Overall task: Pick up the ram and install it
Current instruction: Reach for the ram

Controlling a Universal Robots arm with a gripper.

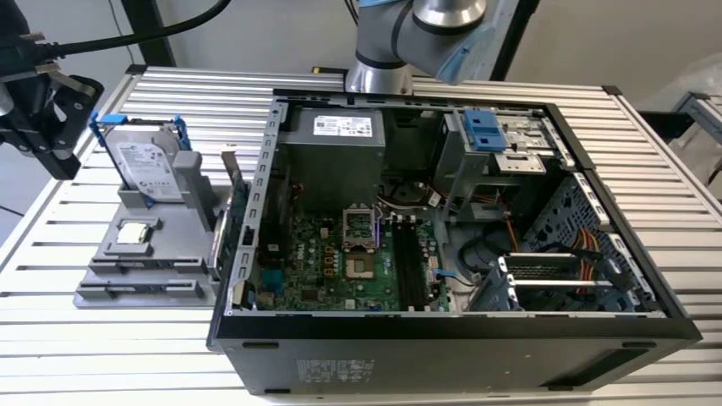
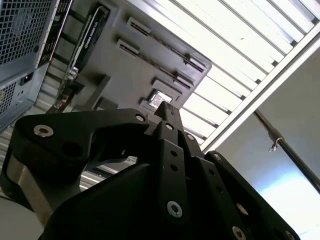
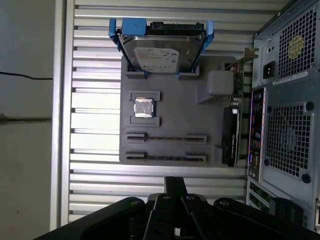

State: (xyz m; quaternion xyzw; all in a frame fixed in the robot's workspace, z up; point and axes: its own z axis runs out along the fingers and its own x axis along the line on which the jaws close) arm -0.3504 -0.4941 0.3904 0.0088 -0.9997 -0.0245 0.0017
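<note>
Above the slatted tabletop (image 3: 95,60), at the exterior view's left, I am hovering my tool (image 3: 175,182) just off the near edge of the gray holder (image 3: 210,115). Its fingers (image 2: 167,112) are sitting closed together, gripping nothing.

Reading across the exterior view:
- The holder is carrying the hard drive (image 1: 147,161) upright in its blue frame, with a processor chip (image 1: 135,233) in front of it.
- Two dark sticks are lying on edge in the front cradles. I am taking the one nearest my tool as the ram (image 3: 165,156). The second stick (image 3: 165,137) is resting just beside it, parallel.
- An upright card (image 1: 232,211) is standing between the holder and the open computer case (image 1: 451,338).
- Inside the case, the black memory slots (image 1: 408,262) are lying on the motherboard (image 1: 327,262), well apart from the ram.

Judgement: I am making the approach for the pick, and nothing is lifted yet. The grasp is calling for spread fingers, squared across the stick's thin edge. It is also calling for a straight descent between the cradle ends, without nudging the neighbouring stick.
</note>
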